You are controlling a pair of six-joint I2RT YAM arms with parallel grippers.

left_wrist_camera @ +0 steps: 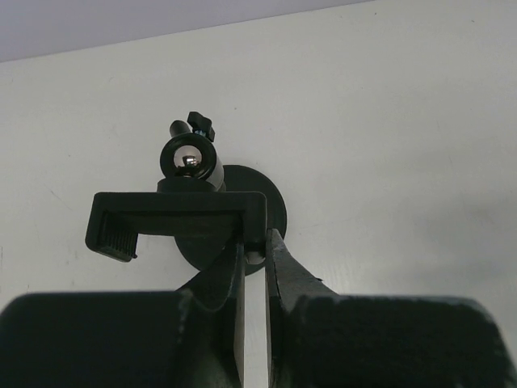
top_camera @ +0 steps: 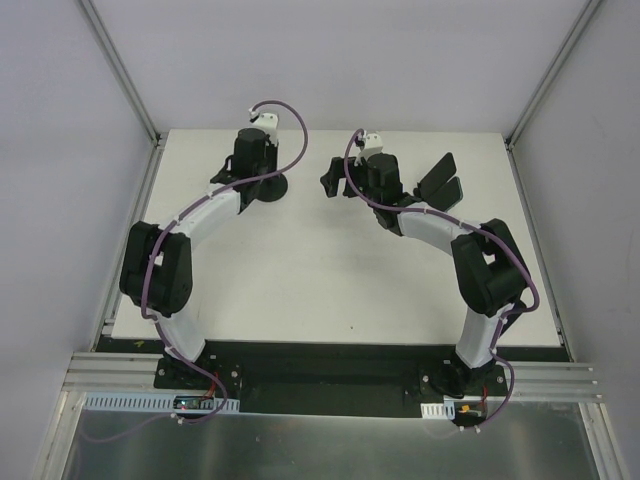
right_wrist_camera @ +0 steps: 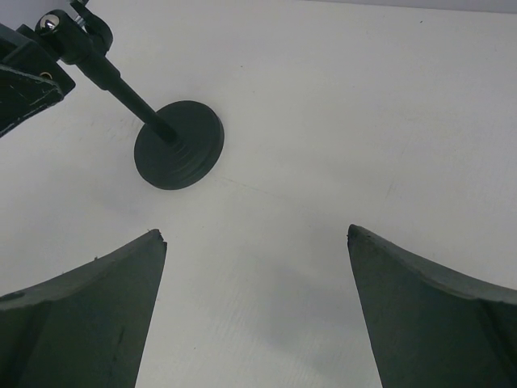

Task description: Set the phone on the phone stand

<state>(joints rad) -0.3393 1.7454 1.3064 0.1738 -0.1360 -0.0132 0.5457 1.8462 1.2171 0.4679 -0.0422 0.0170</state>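
On white table [top_camera: 330, 280], round-based black phone stand [right_wrist_camera: 182, 149]; left hand [left_wrist_camera: 257, 244] shut at its cradle [left_wrist_camera: 174, 214], right hand [right_wrist_camera: 257, 234] wide.

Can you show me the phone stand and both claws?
phone stand [right_wrist_camera: 179, 144], right wrist view, on its round base.
left claw [left_wrist_camera: 257, 246], left wrist view, between its fingertips, by the stand's clamp.
right claw [right_wrist_camera: 257, 234], right wrist view, midway between its open fingertips.

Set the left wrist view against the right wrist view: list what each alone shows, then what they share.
Left wrist only: the left tool shut on the right end of the phone stand's clamp. Right wrist only: the right tool open over the table, and the stand's slanted stem. Both: the stand's round base, its shiny ball joint and the white table. Neither shows a phone.
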